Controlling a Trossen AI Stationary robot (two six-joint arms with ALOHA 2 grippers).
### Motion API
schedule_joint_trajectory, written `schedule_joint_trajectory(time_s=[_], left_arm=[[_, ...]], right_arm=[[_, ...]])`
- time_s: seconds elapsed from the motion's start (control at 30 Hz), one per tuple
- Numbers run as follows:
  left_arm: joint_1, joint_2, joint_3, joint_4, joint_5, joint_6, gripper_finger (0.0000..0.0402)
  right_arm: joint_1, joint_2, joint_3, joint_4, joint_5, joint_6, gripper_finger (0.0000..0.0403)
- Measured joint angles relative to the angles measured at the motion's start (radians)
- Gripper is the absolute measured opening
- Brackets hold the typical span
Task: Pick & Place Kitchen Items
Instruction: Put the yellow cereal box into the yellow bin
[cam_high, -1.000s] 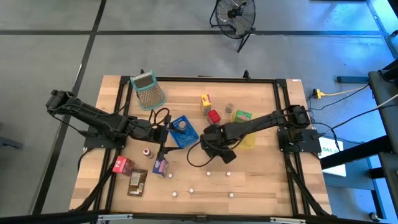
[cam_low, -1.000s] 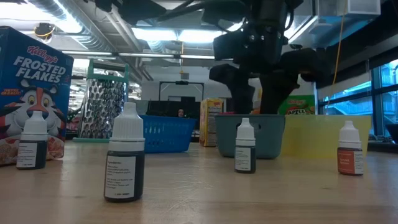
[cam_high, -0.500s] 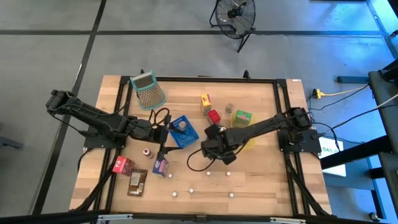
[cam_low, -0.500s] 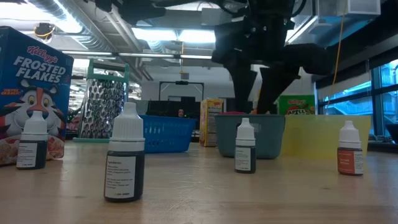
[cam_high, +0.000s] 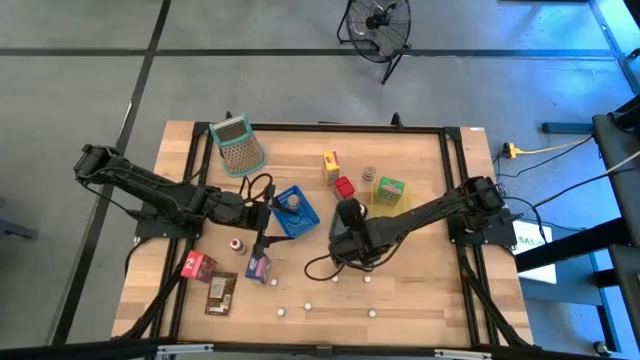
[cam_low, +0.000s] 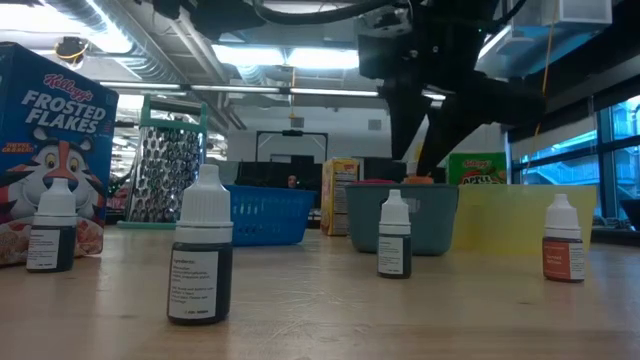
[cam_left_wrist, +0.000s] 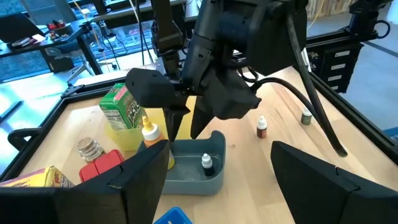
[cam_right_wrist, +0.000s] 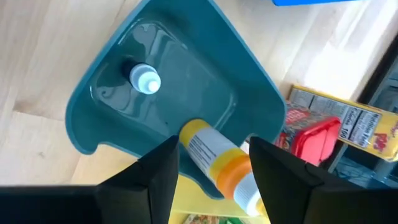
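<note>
The wooden counter (cam_high: 420, 290) fills the middle of the high view. At its centre the right gripper (cam_right_wrist: 214, 163) is hung over the teal tray (cam_right_wrist: 186, 81), its jaws part open and empty above a yellow bottle (cam_right_wrist: 214, 158) with an orange neck, tilted in the tray. A small white-capped bottle (cam_right_wrist: 145, 79) is seen standing inside the tray. At centre left, the left gripper (cam_left_wrist: 217, 168) is held with jaws apart.

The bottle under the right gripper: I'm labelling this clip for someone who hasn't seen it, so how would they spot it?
Find the teal tray near the table's middle, under the right arm. The right gripper hangs over the tray's edge, part open and empty above the yellow bottle. Unlike the small dark white-capped bottle standing inside the tray, it has an orange neck and a white label, and leans in the tray.
</note>
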Motion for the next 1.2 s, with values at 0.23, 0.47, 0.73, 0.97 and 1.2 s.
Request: schedule_joint_trajectory(time_s=[0.23, 0.47, 0.73, 0.97, 1.2], left_arm=[[0.0, 0.0, 0.0, -0.004, 0.008, -0.025, 0.0279], [0.0, 0.0, 0.0, -0.004, -0.008, -0.026, 0.0279], [0.0, -0.02, 0.0, -0.02, -0.065, -0.003, 0.0279], [0.0, -0.115, 0.0, -0.123, -0.155, -0.028, 0.0279], [0.0, -0.158, 0.0, -0.176, -0.156, -0.046, 0.0279]], right_arm=[[0.006, 0.0, 0.0, 0.0, 0.042, 0.027, 0.0195], [0.007, 0.0, 0.02, -0.039, 0.2, 0.122, 0.0195], [-0.004, -0.003, 0.218, -0.301, 0.56, 0.43, 0.0195], [-0.088, -0.003, 0.475, -0.507, 0.569, 0.562, 0.0195], [-0.308, -0.025, 0.724, -0.471, 0.151, 0.6, 0.0195]])
